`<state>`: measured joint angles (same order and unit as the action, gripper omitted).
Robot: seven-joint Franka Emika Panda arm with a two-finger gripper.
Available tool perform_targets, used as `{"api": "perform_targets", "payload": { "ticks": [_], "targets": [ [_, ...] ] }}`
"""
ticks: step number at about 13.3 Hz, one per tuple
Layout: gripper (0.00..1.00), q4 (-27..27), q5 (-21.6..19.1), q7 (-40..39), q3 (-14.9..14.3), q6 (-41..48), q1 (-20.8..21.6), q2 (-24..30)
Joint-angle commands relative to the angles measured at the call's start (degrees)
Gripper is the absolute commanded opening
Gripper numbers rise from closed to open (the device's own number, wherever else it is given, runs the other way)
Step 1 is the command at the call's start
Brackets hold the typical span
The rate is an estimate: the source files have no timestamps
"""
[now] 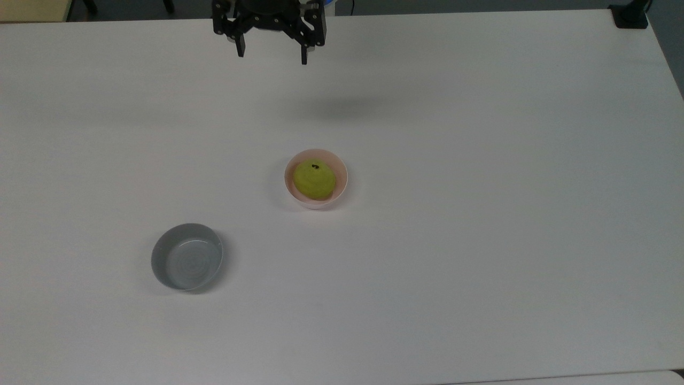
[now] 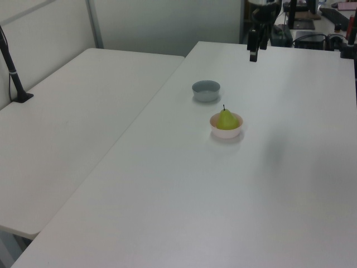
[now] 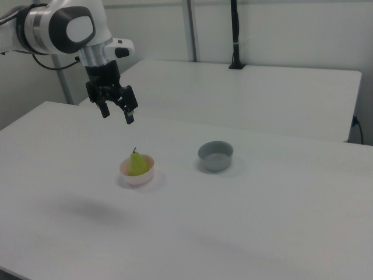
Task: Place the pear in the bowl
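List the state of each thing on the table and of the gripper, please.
pear: upright in the pink bowl, stem up, free of the gripper
pink bowl: upright, holds the pear
grey bowl: upright, empty
gripper: open, empty, raised above the table

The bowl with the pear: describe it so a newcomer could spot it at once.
On the white table, two small bowls sit apart from each other. The bowl you want lies near the table's middle in the top view, with the gripper open and raised well clear of it. It is pale pink and holds the yellow-green pear; the grey bowl is empty.
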<state>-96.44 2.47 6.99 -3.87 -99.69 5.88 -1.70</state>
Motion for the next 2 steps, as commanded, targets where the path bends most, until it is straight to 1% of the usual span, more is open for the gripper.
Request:
{"api": "perform_targets", "payload": {
  "ticks": [1, 2],
  "targets": [
    [1.0, -1.1, -1.6, -1.0, -0.9, 0.6, -0.1, 1.2],
    [1.0, -1.1, -1.7, -1.1, -0.8, 0.6, -0.1, 1.3]
  ]
}}
